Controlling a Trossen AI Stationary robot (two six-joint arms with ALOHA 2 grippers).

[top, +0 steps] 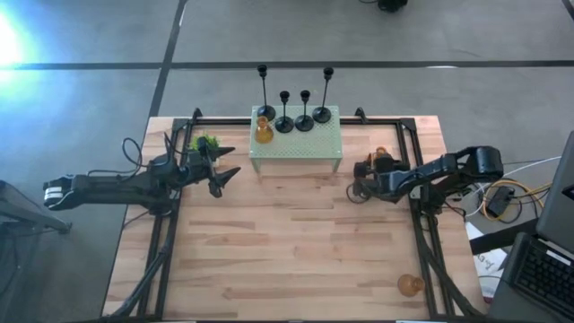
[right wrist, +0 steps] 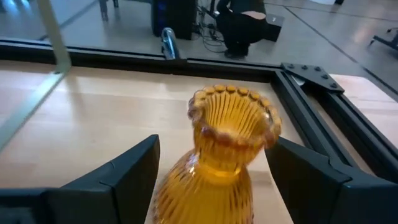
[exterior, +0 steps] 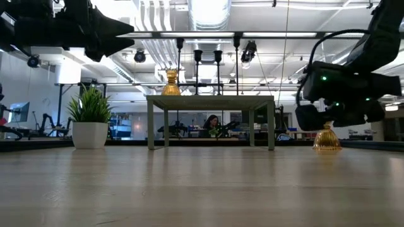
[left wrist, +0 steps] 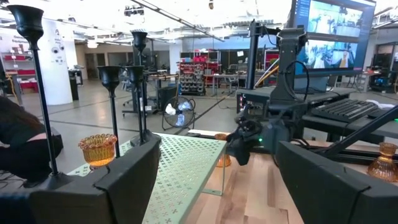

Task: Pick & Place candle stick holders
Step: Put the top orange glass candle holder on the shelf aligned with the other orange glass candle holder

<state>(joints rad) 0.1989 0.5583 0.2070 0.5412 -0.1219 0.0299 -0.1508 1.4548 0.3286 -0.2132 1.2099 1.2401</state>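
Observation:
Four black candle stick holders [top: 294, 112] with thin stems stand on their round bases on the pale green perforated stand [top: 309, 148], beside an amber glass holder [top: 263, 133]. A second amber holder [right wrist: 230, 146] stands upright on the table between my right gripper's [right wrist: 214, 177] open fingers. They stand on either side of it, with gaps showing at its neck. It also shows in the low view [exterior: 326, 139]. A third amber holder [top: 410, 285] stands near the table's front right. My left gripper [top: 226, 169] is open and empty, up in the air left of the stand.
A small green potted plant [top: 204, 144] stands just behind my left gripper, left of the stand. Black frame rails [top: 421, 260] run along the table's edges. The wooden table top [top: 296, 251] stretches toward the near edge. A person [exterior: 210, 123] shows in the room beyond.

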